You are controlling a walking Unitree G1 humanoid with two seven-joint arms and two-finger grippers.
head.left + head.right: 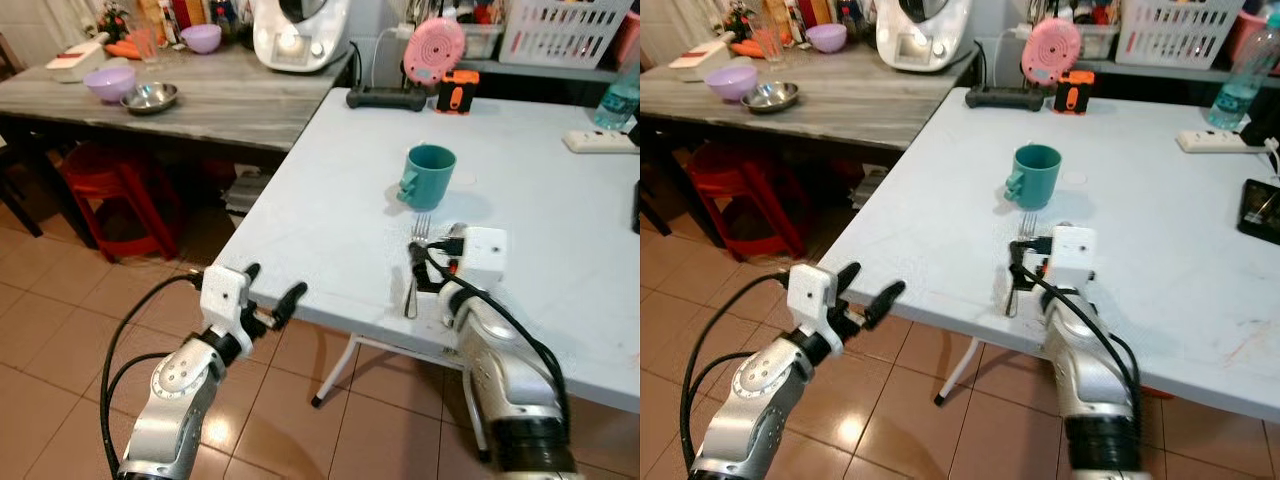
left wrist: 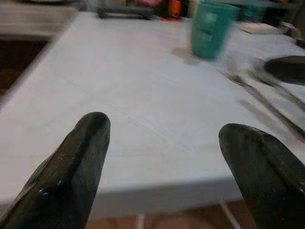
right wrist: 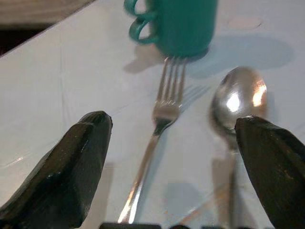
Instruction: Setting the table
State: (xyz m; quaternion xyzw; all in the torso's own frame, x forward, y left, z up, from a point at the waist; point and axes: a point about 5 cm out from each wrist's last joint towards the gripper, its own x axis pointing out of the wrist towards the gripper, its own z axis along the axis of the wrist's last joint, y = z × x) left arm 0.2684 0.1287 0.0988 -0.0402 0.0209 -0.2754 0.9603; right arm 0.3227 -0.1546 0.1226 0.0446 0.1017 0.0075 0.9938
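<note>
A teal mug (image 1: pixel 430 175) stands upright on the white table (image 1: pixel 330 200), its handle toward my left. Just in front of it lie a fork (image 3: pixel 164 107) and a spoon (image 3: pixel 238 100) side by side, heads toward the mug. My right gripper (image 1: pixel 435 252) hovers low over their handles, open, one finger on each outer side of the pair; nothing is held. The spoon handle's near end is hidden under the wrist. My left gripper (image 1: pixel 274 282) is open and empty, just off the table's near left edge, pointing at the tabletop.
A grey table (image 1: pixel 230 100) at the left holds purple bowls (image 1: pixel 110 83) and a steel bowl (image 1: pixel 150 97); a red stool (image 1: pixel 115 195) stands beneath. A power strip (image 1: pixel 600 142), an orange device (image 1: pixel 456 92), a bottle (image 1: pixel 620 100) and a phone (image 1: pixel 1260 210) sit further back and right.
</note>
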